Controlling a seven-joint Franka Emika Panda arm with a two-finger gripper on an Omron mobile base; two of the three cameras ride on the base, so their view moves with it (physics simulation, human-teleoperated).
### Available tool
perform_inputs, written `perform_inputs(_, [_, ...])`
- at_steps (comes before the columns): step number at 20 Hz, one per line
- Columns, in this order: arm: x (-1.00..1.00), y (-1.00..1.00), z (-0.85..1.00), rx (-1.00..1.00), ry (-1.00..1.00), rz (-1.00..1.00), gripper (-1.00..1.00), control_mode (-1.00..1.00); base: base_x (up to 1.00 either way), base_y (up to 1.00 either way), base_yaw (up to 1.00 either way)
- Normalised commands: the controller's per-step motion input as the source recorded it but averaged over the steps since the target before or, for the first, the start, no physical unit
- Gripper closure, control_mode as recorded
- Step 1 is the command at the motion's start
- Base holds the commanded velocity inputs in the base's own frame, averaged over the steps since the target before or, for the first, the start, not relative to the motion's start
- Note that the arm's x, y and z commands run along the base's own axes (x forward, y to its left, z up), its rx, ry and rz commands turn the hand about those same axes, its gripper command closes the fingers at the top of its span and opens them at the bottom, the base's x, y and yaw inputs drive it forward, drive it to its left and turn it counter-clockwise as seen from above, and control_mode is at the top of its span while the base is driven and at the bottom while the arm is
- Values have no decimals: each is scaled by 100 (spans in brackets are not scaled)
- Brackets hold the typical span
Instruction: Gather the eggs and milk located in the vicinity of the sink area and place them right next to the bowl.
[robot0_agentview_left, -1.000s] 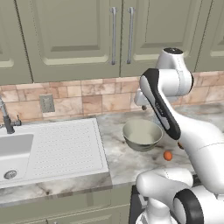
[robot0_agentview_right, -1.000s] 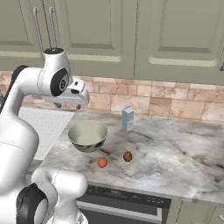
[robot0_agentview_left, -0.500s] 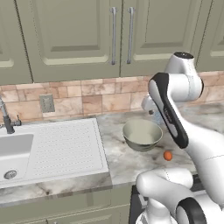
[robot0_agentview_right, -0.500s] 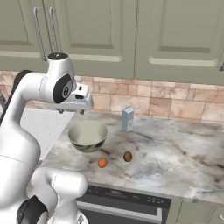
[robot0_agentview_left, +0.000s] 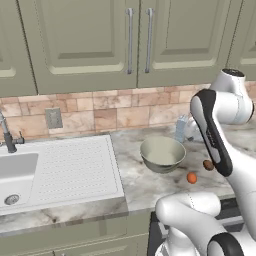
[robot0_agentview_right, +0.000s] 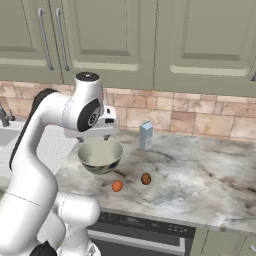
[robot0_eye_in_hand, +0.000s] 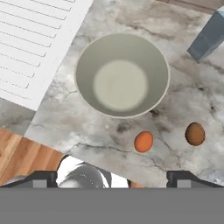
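Gripper: jaws spread wide, nothing between them, poised high over the counter and looking straight down. Both finger tips sit at the bottom edge of the hand view, well apart. Judged to be still on its way down and right towards the items, since no item lies within reach of the tips.

Bowl: grey-green, upright, empty, pale inside. Stands on the marble counter just right of the drainboard. Serves as the gathering point for the other items.

Eggs, two. Orange egg: on the counter at about 5 o'clock from the bowl in the hand view, close to its rim but apart from it. Brown egg: at about 4 o'clock from the bowl, a little farther out, beside the orange one. Both lie loose and at rest.

Milk: slim pale carton, upright, at about 2 o'clock from the bowl in the hand view, near the tiled backsplash.

Sink area: white basin with dark tap, at 9 o'clock from the bowl in the left base view, beyond the drainboard.

Assessment: all three food items stand clustered round the bowl rather than by the sink, but the task looks still under way.
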Motion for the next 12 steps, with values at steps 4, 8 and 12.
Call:
perform_inputs(4, [-22, -51, -31, 0, -2, 27, -100, -100, 0, 0, 0])
perform_inputs(8, [-4, -40, -29, 0, -4, 29, -100, -100, 0, 0, 0])
perform_inputs(12, [0, -29, -23, 0, -3, 29, -100, -100, 0, 0, 0])
